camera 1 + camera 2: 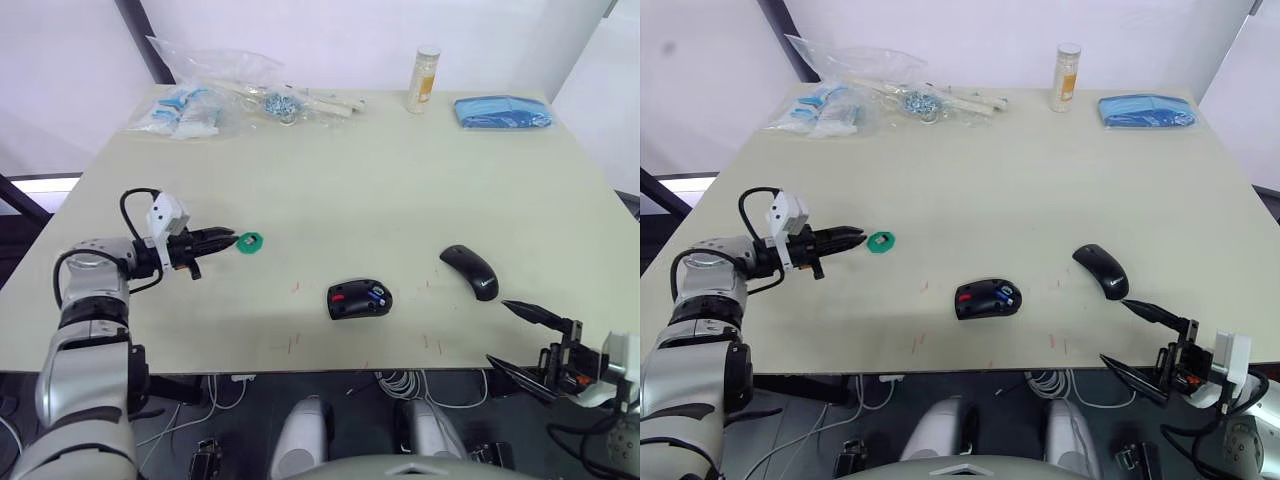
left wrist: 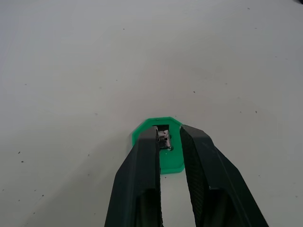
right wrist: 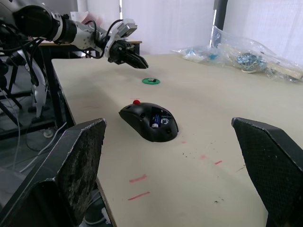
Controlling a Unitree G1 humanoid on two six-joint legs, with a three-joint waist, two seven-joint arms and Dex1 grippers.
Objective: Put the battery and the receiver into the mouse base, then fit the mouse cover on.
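- Sitting near the front edge of the pale table (image 1: pixel 400 180), the black oval mouse base (image 1: pixel 359 299) lies open, red wheel at one end, the blue cylindrical battery (image 1: pixel 377 293) lodged in its compartment.
- At its 2 o'clock, apart, rests the glossy black curved mouse cover (image 1: pixel 470 270).
- At its 10 o'clock, the left gripper (image 2: pixel 169 137) holds its fingers narrowly parted just short of and above a small metal receiver (image 2: pixel 164 137) on a green disc (image 2: pixel 161 149).
- Right gripper (image 1: pixel 525 340), fingers spread wide, hangs off the table's front edge.

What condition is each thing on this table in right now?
Mouse base: open, cover off, battery inside.
Mouse cover: lying apart on the table.
Green disc: flat, a small metal part on it.
Left tool: fingers slightly parted, short of and above that part.
Right tool: open, empty.
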